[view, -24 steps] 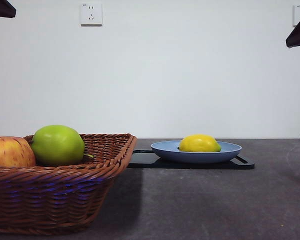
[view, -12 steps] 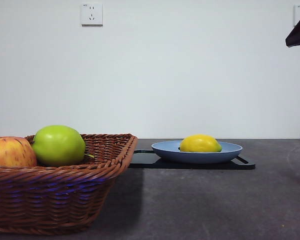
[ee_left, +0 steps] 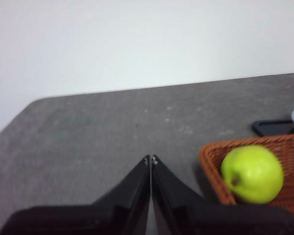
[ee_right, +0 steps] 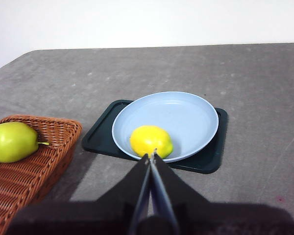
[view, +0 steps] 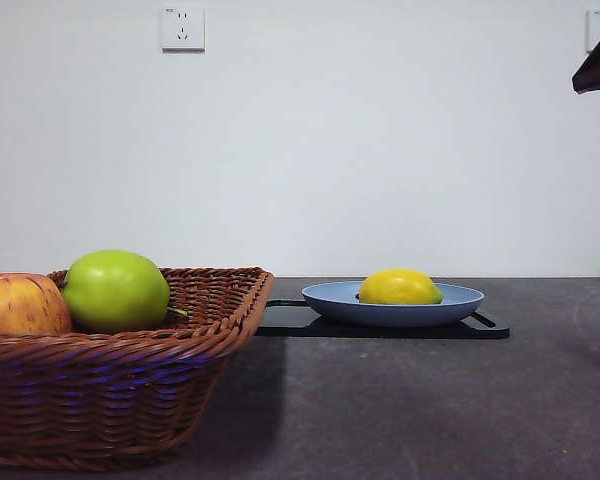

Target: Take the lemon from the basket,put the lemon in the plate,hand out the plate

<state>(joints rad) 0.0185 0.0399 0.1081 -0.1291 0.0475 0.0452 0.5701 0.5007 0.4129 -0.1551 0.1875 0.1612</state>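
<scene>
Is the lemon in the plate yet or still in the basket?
In the plate. The bright yellow oval lemon lies inside the round light-blue plate; the brown woven wicker basket shows only apples.

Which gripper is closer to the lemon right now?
Right. The right gripper hangs shut high up and to the right of the lemon on the plate; the left gripper is shut beyond the basket.
</scene>
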